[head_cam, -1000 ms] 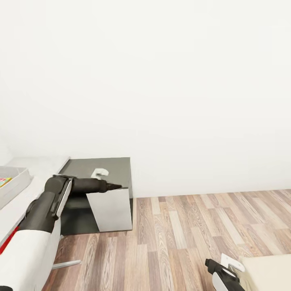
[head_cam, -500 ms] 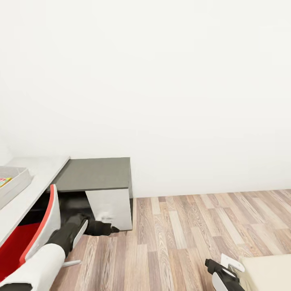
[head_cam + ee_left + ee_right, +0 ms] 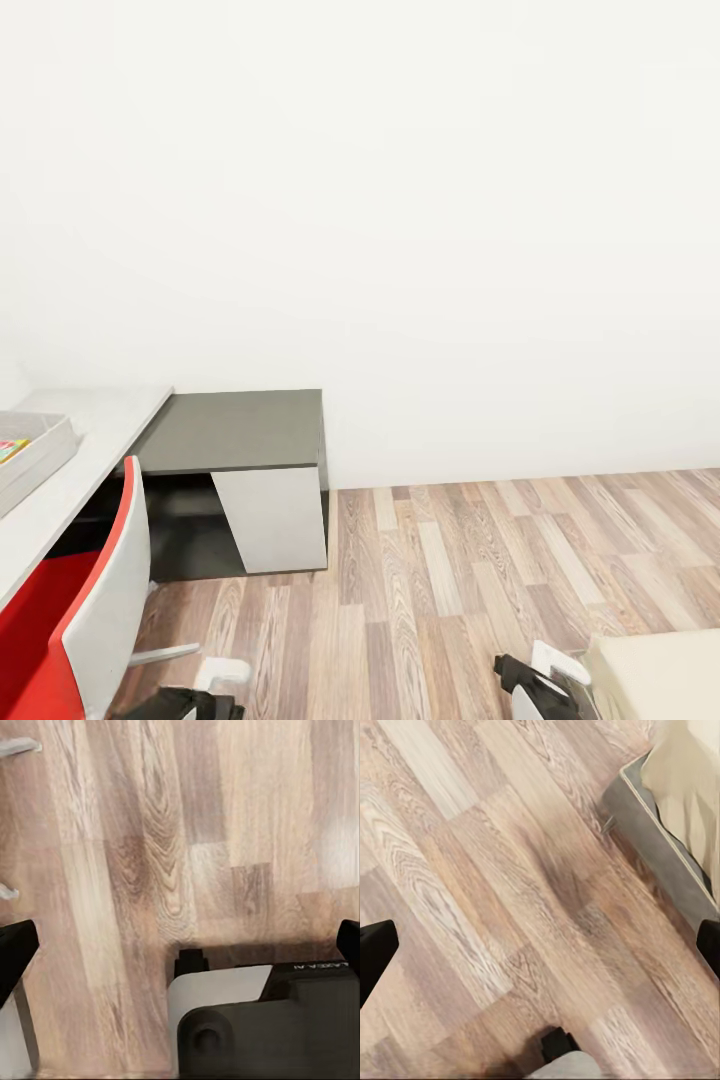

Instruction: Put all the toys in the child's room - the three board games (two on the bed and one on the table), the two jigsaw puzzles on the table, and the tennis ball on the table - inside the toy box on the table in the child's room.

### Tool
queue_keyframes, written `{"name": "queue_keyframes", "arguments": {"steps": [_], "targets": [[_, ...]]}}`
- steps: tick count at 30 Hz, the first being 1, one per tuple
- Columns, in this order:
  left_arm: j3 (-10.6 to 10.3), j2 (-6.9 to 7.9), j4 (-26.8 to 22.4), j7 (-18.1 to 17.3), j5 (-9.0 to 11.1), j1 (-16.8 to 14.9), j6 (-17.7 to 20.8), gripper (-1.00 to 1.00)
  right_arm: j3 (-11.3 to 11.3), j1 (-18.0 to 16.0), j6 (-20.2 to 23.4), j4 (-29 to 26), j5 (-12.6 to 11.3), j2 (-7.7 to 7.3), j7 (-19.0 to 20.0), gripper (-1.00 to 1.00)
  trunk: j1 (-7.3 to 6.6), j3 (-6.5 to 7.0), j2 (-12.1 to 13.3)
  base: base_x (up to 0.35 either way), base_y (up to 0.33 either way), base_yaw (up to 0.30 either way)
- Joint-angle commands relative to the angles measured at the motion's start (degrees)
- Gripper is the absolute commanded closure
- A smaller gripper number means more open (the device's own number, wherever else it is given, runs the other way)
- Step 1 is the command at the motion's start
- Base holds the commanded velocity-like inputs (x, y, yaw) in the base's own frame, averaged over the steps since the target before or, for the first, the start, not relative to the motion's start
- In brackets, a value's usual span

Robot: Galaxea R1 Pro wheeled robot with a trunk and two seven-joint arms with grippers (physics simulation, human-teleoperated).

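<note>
The left gripper [image 3: 215, 690] and right gripper [image 3: 535, 680] are seen low over the wood floor [image 3: 450, 570]; both are spread wide with nothing between the fingers. The bed [image 3: 660, 675] corner is located beside the right gripper. Farther off, the toy box [image 3: 40, 455] rests on the table [image 3: 100, 420], adjoining a dark cabinet [image 3: 240, 430].

Head view, as we list it: white wall [image 3: 400, 200]; wood-plank floor [image 3: 450, 580]; dark grey-topped cabinet [image 3: 240, 430] against the wall, pale slanted front panel. Table [image 3: 90, 440] at left, touching the cabinet, bearing the toy box [image 3: 35, 455] (something colourful inside). Red-and-white chair [image 3: 95, 600] beside the table. Bed [image 3: 660, 675] corner lower right. Left gripper [image 3: 205, 690] and right gripper [image 3: 535, 675] low at the bottom edge.
</note>
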Motion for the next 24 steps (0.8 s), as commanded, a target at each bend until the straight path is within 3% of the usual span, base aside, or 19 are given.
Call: {"name": "queue_keyframes", "arguments": {"steps": [1,6,9,16,20,24], "targets": [[0.0,-0.11,0.1,1.2,-0.3,0.9,-0.6,-1.0,0.4,0.0,0.4,0.5,0.0,0.39,-0.2,-1.0,0.04,-0.1,-0.1,0.0,0.0,0.0],[-0.1,-1.0,0.7,10.5,-0.6,7.2,-6.7,-1.0,5.9,0.0,-1.0,8.3,0.3,2.41,-0.3,-1.0,0.04,-0.1,-0.1,0.0,0.0,0.0],[-0.2,-1.12,0.7,12.6,-0.8,10.1,-10.1,-1.0,8.5,0.0,-2.6,12.6,0.2,3.35,-0.3,-1.0,0.04,-0.1,-0.1,0.0,0.0,0.0],[-0.7,-0.44,0.6,13.8,-1.2,15.6,-16.0,-1.0,10.2,0.0,-5.1,21.8,0.3,3.88,-0.3,-1.0,0.04,-0.1,-0.1,0.0,0.0,0.0],[-0.7,-0.39,0.6,13.9,-0.9,16.4,-16.9,-1.0,10.5,0.3,-6.3,23.5,0.4,3.56,-0.3,-1.0,0.04,-0.1,-0.1,0.0,0.0,0.0],[-0.6,-1.23,1.4,13.7,-0.8,17.1,-16.9,-1.0,10.6,2.1,-6.8,24.1,0.5,3.45,-0.3,-1.0,0.04,-0.1,-0.1,0.0,0.0,0.0]]}}
